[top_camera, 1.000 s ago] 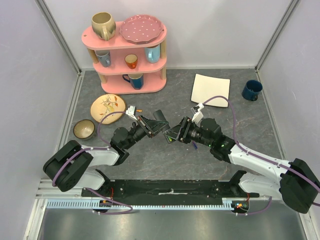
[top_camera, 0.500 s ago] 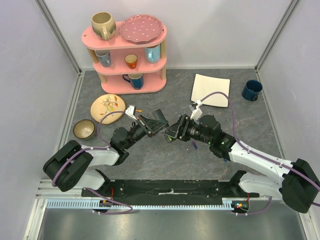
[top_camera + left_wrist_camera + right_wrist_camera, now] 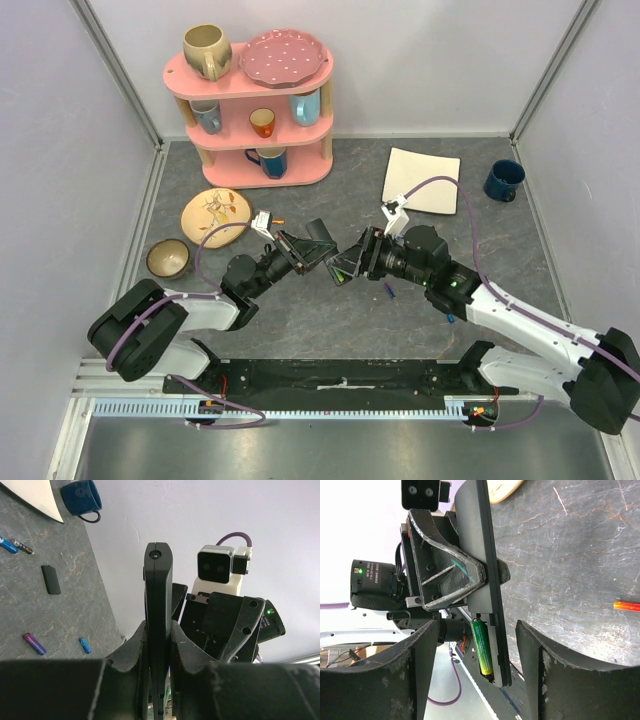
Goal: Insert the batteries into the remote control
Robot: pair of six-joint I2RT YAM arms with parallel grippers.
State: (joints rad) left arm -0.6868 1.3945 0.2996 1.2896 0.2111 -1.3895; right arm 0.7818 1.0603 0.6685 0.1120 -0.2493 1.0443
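Left fingers tight around remote control

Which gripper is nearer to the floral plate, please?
Left. The left gripper, holding the remote control, sits right of the floral plate; the right gripper is farther right, beyond the remote control.

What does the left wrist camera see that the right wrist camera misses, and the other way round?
Only the left wrist view: a blue mug, a flat black piece, a purple battery and a blue battery lying loose, and the right arm's camera. Only the right wrist view: a green battery seated in the open compartment of the remote control, an orange battery lying loose, and the open right gripper. Both: that remote control, clamped in the left gripper.
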